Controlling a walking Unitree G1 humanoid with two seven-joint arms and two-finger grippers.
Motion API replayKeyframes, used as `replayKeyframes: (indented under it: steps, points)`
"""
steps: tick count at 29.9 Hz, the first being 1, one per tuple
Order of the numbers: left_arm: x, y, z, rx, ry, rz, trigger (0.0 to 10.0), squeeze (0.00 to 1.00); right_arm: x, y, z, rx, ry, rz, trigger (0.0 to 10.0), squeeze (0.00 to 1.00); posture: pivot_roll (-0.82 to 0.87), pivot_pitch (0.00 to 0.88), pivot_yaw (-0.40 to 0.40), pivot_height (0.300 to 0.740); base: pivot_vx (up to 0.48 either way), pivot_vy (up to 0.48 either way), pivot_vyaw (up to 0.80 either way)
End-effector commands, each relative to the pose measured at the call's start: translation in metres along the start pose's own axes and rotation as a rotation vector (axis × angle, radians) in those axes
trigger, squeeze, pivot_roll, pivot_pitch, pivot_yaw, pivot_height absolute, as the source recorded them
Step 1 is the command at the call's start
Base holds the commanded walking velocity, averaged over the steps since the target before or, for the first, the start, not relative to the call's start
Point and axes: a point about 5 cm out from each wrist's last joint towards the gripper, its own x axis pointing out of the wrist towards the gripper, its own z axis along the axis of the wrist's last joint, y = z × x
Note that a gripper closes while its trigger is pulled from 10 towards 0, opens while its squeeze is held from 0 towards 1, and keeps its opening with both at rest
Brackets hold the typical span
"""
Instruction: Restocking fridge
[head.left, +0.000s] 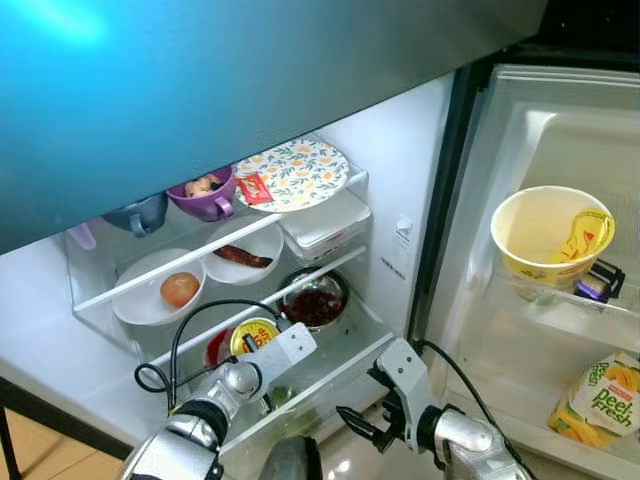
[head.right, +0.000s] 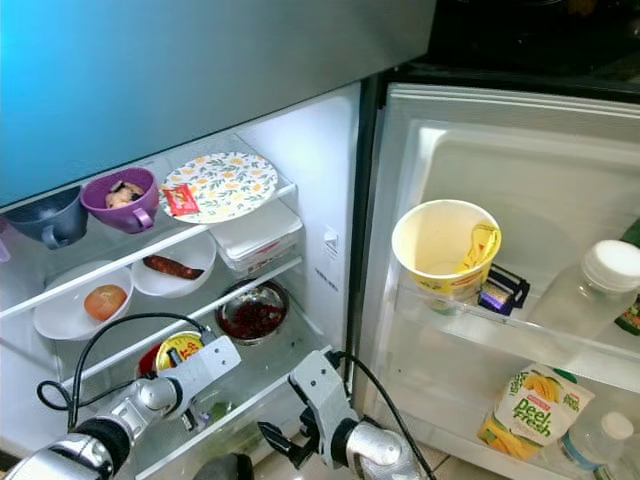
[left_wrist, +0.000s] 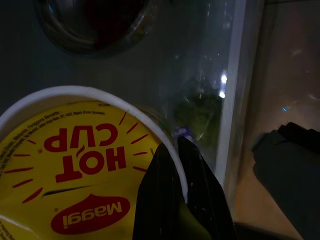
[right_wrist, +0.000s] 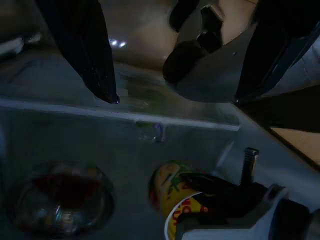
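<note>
A yellow Maggi Hot Cup noodle cup (head.left: 252, 335) stands on the fridge's lower glass shelf (head.left: 340, 355), left of a glass bowl of dark red food (head.left: 314, 300). My left gripper (head.left: 262, 352) is at the cup's near side. In the left wrist view its fingers (left_wrist: 200, 195) are shut on the cup's rim (left_wrist: 172, 145), one inside and one outside. My right gripper (head.left: 362, 425) hovers open and holds nothing in front of the shelf's edge, low by the door hinge. The cup (right_wrist: 172, 195) and the left gripper on it lie ahead of the right wrist camera.
Upper shelves hold a floral plate (head.left: 300, 172), a purple cup (head.left: 203, 195), white lidded boxes (head.left: 322, 230) and white dishes (head.left: 160, 290). The open door at right carries an open yellow cup (head.left: 550, 235), a juice carton (head.left: 600, 400) and a bottle (head.right: 600, 285). The teal freezer door (head.left: 250, 80) overhangs.
</note>
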Motion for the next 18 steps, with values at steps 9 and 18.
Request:
replayKeyframes:
  steps: [9, 18]
  points:
    - [0.005, -0.011, 0.011, -0.040, -0.033, -0.048, 10.0, 0.00, -0.011, 0.014, 0.011, 0.002, -0.024, -0.005, 10.0, 0.00, -0.13, 0.264, 0.036, 0.582, 0.000, 0.000, 0.00]
    - [0.006, -0.008, 0.024, -0.013, -0.074, -0.043, 10.0, 0.00, -0.014, 0.018, 0.026, -0.020, -0.063, -0.004, 10.0, 0.00, -0.14, 0.295, 0.036, 0.582, 0.000, 0.000, 0.00]
